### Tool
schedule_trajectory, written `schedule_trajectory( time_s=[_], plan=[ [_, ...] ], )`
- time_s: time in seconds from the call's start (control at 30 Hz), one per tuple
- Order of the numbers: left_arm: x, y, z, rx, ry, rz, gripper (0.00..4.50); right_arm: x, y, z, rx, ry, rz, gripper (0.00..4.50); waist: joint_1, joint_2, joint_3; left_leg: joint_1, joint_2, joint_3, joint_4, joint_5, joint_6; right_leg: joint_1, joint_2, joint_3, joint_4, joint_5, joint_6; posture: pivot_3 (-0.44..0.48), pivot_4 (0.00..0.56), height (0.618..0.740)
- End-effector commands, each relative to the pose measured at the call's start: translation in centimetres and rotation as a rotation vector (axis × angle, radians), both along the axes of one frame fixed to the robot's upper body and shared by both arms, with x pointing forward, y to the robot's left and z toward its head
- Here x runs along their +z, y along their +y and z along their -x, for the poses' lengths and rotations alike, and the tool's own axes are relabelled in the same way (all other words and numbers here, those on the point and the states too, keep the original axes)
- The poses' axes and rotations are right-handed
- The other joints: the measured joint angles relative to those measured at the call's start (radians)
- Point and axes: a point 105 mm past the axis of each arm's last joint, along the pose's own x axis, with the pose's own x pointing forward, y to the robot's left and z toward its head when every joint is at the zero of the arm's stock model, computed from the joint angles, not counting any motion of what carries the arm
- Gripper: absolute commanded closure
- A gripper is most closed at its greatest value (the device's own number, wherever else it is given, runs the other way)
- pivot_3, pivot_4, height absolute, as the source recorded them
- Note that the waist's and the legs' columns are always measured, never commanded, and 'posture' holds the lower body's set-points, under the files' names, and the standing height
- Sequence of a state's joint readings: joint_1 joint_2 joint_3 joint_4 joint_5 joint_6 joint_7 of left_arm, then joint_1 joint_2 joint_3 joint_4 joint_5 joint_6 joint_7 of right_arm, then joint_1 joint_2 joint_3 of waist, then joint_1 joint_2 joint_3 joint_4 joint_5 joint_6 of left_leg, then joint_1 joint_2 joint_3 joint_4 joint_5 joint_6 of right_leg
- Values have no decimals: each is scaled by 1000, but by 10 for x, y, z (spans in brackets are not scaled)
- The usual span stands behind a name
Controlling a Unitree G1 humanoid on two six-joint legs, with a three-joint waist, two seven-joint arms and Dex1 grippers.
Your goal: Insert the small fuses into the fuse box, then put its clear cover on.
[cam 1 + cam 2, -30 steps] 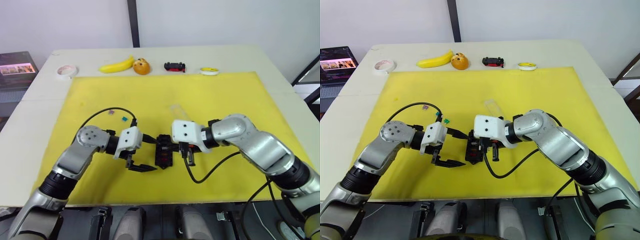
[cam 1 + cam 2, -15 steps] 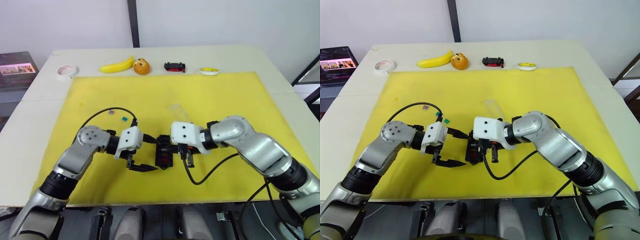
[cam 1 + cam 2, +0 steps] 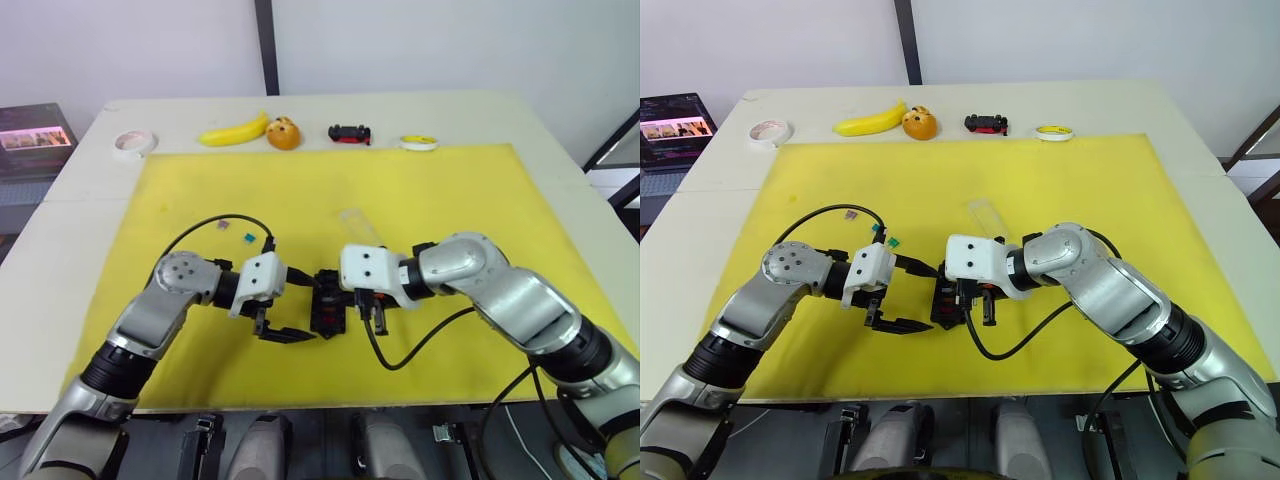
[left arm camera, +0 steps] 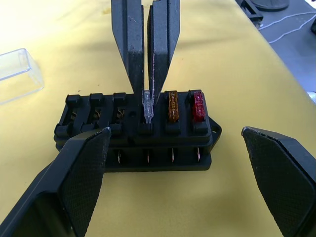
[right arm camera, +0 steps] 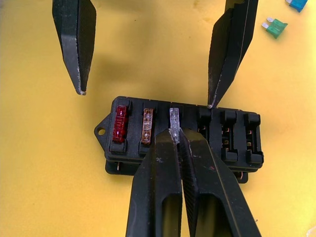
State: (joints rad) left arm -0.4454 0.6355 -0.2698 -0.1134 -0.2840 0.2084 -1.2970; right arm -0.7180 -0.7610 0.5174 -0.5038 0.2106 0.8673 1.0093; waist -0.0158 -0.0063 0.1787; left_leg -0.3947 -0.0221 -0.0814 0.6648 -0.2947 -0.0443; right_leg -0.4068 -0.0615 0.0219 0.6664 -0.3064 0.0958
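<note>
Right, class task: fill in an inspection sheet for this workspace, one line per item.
Surface: yellow mat on a pale table.
Job's things: fuse box holds a red, a brown and a clear fuse; three slots empty; green fuse loose; clear cover off.
Clutter: banana, toy car, tape roll.
Grippers: right tool shut on clear fuse; left tool open, beside the box.
Cables: black cable at each wrist.
Surroundings: white wall.
</note>
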Motion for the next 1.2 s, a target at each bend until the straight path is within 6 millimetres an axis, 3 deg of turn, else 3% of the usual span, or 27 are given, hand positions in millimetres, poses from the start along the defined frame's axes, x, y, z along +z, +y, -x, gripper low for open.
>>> schedule_trajectory(
  time_s=[0.03,0.43,0.73,1.1,1.2],
  plan=[
    [8,-3,0,-14,-37,12,32,6,4,1,15,-22,-21,4500,0,0,0,0,0,0,0,0,0,0,0,0,0,0,0,0,150,740],
    [7,-1,-2,-10,-38,8,32,19,6,-1,3,-63,-47,4500,-1,0,0,0,0,0,0,0,0,0,0,0,0,0,0,0,150,740],
    [9,-3,-2,-17,-41,14,32,4,4,1,-19,-34,-26,4500,-1,0,0,0,0,0,0,0,0,0,0,0,1,0,0,0,150,740],
    [9,-3,-2,-15,-44,17,32,3,3,1,-27,-26,-31,4500,-1,0,0,0,0,0,1,0,0,0,0,0,1,0,0,0,150,740],
    [9,-2,-1,-13,-45,17,0,7,4,2,-26,-25,-45,3460,-1,0,0,0,0,0,1,0,0,0,0,0,1,0,0,0,150,740]
  ],
)
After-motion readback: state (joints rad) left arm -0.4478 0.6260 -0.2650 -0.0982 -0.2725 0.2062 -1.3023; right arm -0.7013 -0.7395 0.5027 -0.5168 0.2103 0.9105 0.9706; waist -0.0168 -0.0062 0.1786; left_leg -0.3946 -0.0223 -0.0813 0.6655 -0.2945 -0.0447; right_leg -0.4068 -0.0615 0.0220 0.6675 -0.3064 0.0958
